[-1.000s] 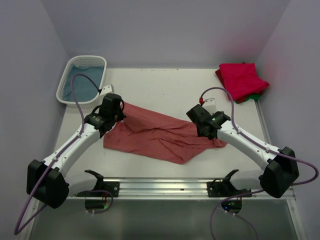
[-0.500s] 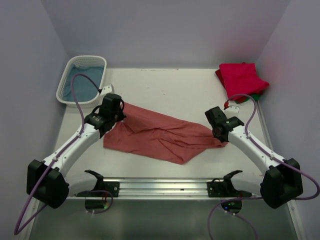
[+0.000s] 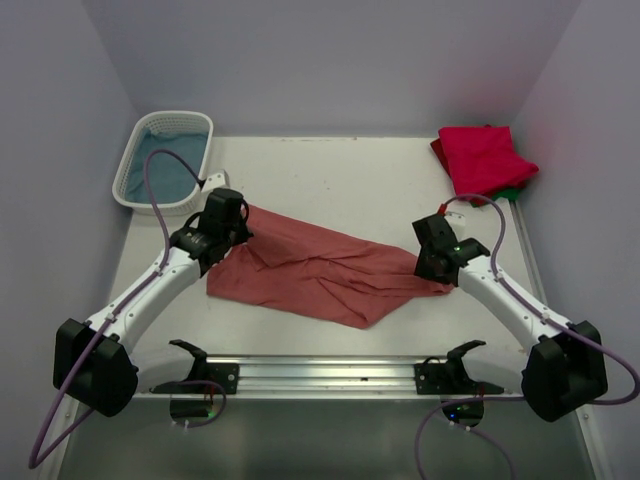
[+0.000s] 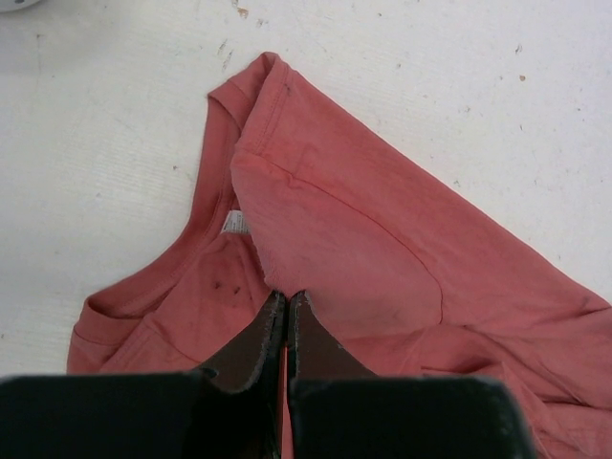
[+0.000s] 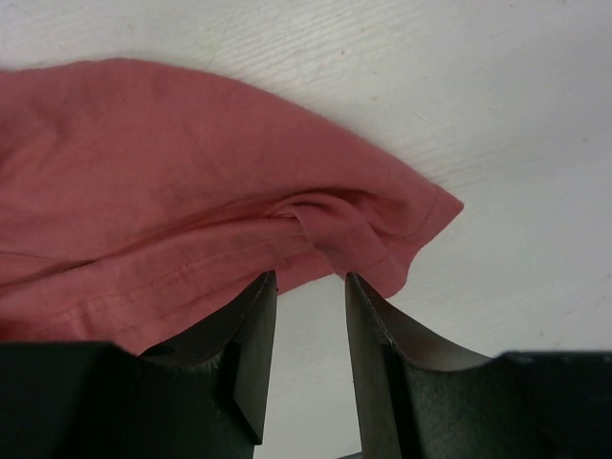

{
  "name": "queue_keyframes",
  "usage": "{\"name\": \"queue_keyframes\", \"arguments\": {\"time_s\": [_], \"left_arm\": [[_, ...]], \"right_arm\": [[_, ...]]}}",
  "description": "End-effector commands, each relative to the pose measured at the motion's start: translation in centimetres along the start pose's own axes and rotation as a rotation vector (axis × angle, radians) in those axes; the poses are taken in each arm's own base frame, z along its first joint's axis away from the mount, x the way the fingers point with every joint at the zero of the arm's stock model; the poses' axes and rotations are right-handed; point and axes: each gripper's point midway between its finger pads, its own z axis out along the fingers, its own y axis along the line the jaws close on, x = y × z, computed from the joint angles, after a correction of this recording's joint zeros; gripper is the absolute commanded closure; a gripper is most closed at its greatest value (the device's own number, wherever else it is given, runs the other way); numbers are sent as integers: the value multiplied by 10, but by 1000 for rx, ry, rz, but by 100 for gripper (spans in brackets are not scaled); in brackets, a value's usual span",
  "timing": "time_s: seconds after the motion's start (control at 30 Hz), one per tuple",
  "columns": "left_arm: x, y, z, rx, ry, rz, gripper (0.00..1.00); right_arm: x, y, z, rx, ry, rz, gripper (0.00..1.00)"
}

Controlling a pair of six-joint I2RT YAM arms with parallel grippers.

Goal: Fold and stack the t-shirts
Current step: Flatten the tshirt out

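The salmon-red t-shirt (image 3: 320,272), soft, creased and rib-collared, lies crumpled across the middle of the table (image 3: 330,180), where we pinch its shoulder fold in the closed left gripper (image 4: 285,298) and straddle its stitched hem corner with the part-open right gripper (image 5: 306,282), presumably to stretch it flat.

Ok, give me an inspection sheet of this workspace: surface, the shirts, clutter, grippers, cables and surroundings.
Surface: white table, scuffed and speckled.
Job's things: salmon-red t-shirt crumpled across the middle; folded crimson-pink t-shirt at the far right corner, green t-shirt edge showing under it.
Clutter: white lattice basket at the far left corner, teal cloth inside.
Grippers: left gripper jaws shut on the salmon-red t-shirt near its collar; right gripper jaws apart at its hem corner.
Cables: purple cables looping off both arms.
Surroundings: plain pale walls; metal rail at the near edge.
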Motion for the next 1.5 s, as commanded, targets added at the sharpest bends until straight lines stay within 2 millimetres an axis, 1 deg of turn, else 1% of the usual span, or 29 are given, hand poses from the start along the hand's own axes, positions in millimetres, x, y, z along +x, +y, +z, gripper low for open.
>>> {"name": "queue_keyframes", "arguments": {"time_s": [0.0,0.13,0.23,0.53,0.63,0.7,0.93,1.03,1.23,1.27,1.3,1.33,1.47], "left_arm": [[-9,-2,0,16,-34,-6,100],[-9,-5,1,26,-34,-11,100],[-9,-5,1,28,-32,-11,100],[-10,-7,1,33,-34,-13,100],[-9,-7,1,36,-32,-13,100],[-9,-8,1,40,-31,-13,100],[-11,-7,0,36,-36,-8,100],[-11,-7,0,33,-37,-8,100],[-12,-7,0,36,-37,-9,100],[-11,-7,-1,38,-36,-8,100],[-12,-7,-1,39,-37,-10,100],[-12,-8,-1,42,-39,-11,100],[-14,-7,-3,39,-42,-10,100]], "right_arm": [[10,15,2,-85,58,-54,62],[19,8,8,-40,108,-108,62],[20,5,11,-13,121,-130,62],[7,-8,11,81,77,-133,62],[2,-13,11,116,58,-128,59],[3,-14,14,131,71,-132,57],[10,-10,23,123,87,-130,57],[9,-11,24,133,83,-127,59],[5,-15,26,166,62,-120,59],[5,-16,28,180,66,-128,58],[6,-16,30,188,76,-135,54],[7,-16,32,196,83,-137,52],[11,-12,41,207,103,-142,51]]}}
